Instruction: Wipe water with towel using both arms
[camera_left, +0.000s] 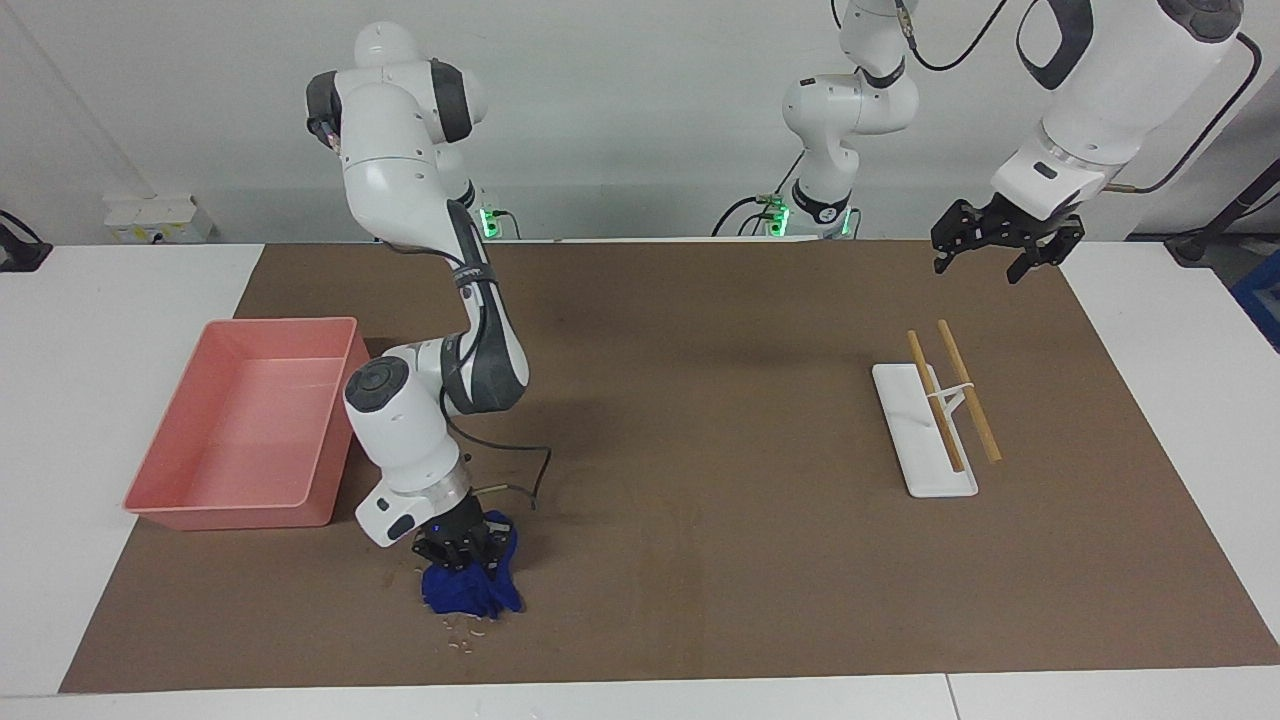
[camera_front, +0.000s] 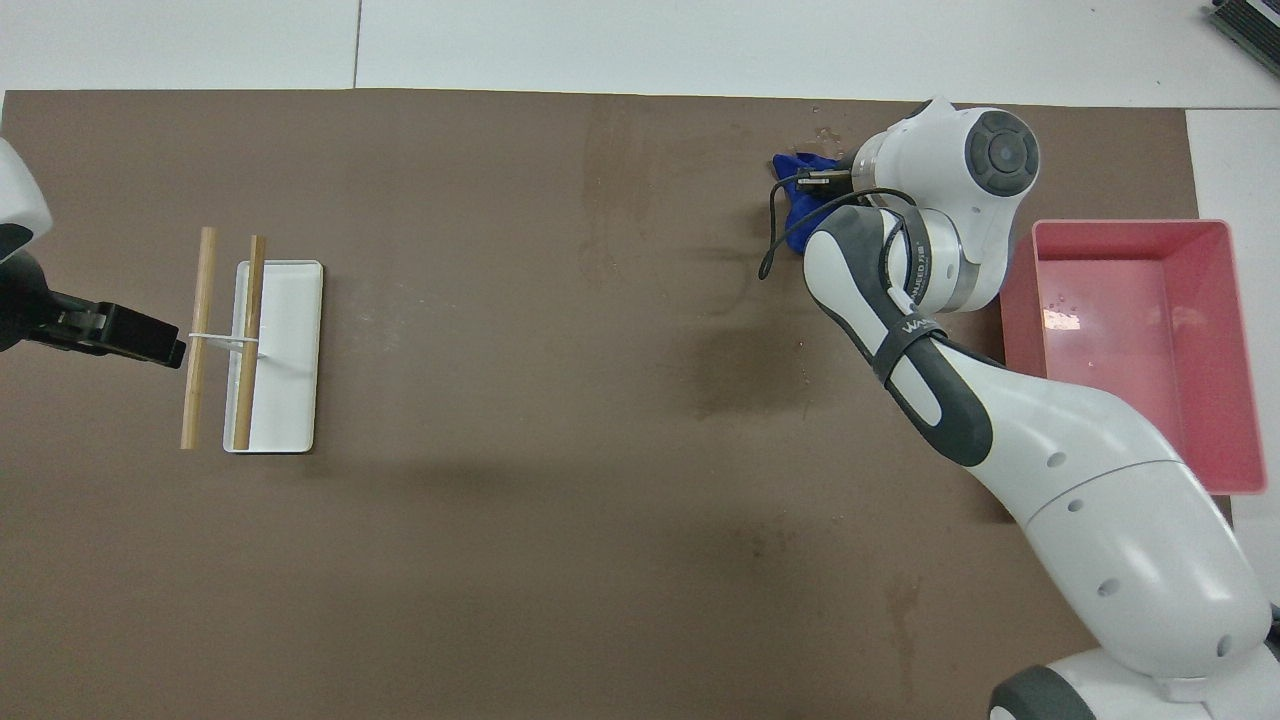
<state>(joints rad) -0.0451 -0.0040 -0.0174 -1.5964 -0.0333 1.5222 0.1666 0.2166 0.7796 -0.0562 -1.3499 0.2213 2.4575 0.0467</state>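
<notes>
A crumpled blue towel lies pressed on the brown mat, close to the table edge farthest from the robots, at the right arm's end. My right gripper points down onto it and is shut on the towel. The arm's wrist hides most of the cloth from above. Tiny shiny droplets of water lie just past the towel's edge, farther from the robots, and the water also shows in the overhead view. My left gripper waits open and empty in the air over the mat's edge at the left arm's end.
A pink tray stands beside the right arm's wrist, toward the right arm's end. A white rack carrying two wooden rods sits at the left arm's end, below the left gripper.
</notes>
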